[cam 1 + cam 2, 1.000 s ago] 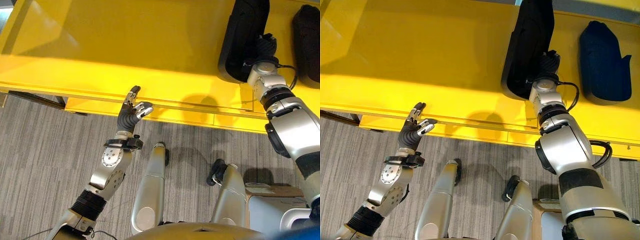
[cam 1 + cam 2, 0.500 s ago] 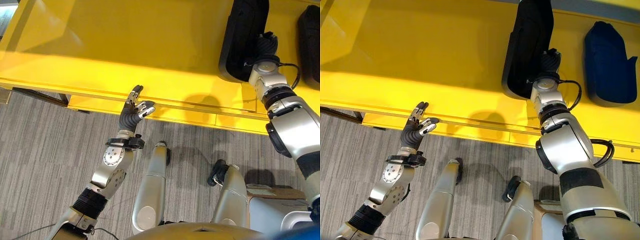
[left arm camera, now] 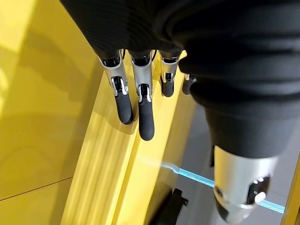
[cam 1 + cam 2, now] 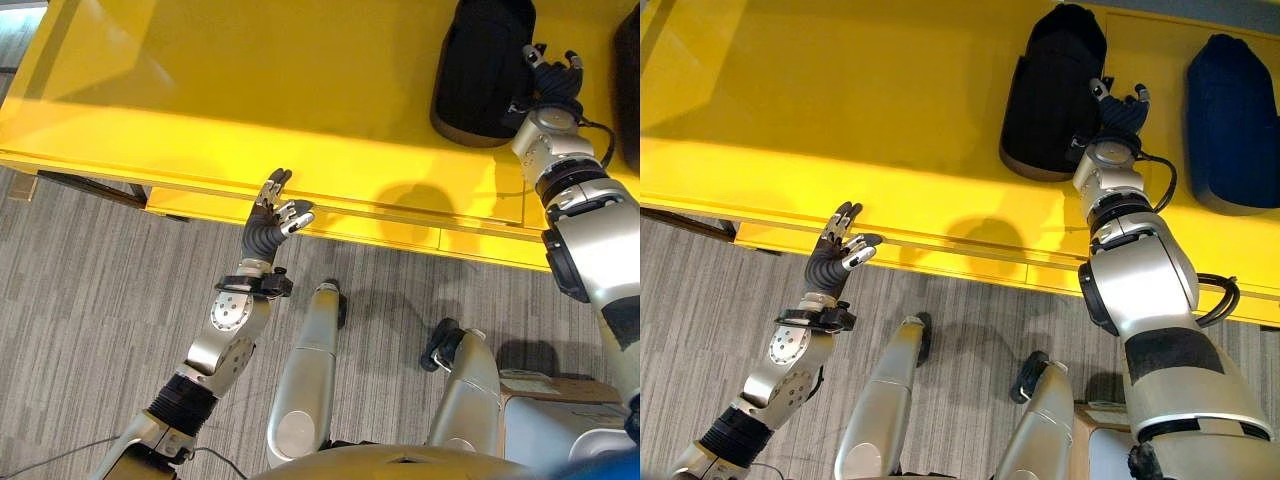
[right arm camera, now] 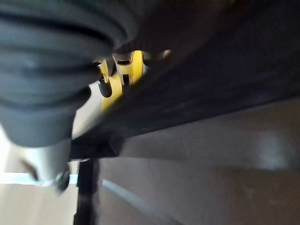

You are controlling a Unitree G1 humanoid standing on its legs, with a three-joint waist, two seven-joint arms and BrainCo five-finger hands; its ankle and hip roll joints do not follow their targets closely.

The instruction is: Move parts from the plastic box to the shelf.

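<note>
A black part [image 4: 1050, 90] lies on the yellow shelf [image 4: 840, 110], toward its back right. My right hand [image 4: 1118, 108] is at the part's right side, fingers straight and spread, holding nothing. In the right wrist view the part's dark surface [image 5: 211, 70] lies close beside the fingers [image 5: 105, 85]. A dark blue part [image 4: 1230, 120] rests farther right on the shelf. My left hand [image 4: 272, 215] is held up open just in front of the shelf's front edge; its straight fingers [image 3: 140, 110] hover over that yellow edge and touch nothing.
Grey carpet floor [image 4: 90, 300] runs under the shelf. A pale box [image 4: 545, 415] with a cardboard piece stands at the lower right. The left and middle of the shelf are bare yellow surface.
My right hand has come off the black part and spread its fingers at the part's right side. The part now sits farther back on the shelf. The view has shifted slightly.
</note>
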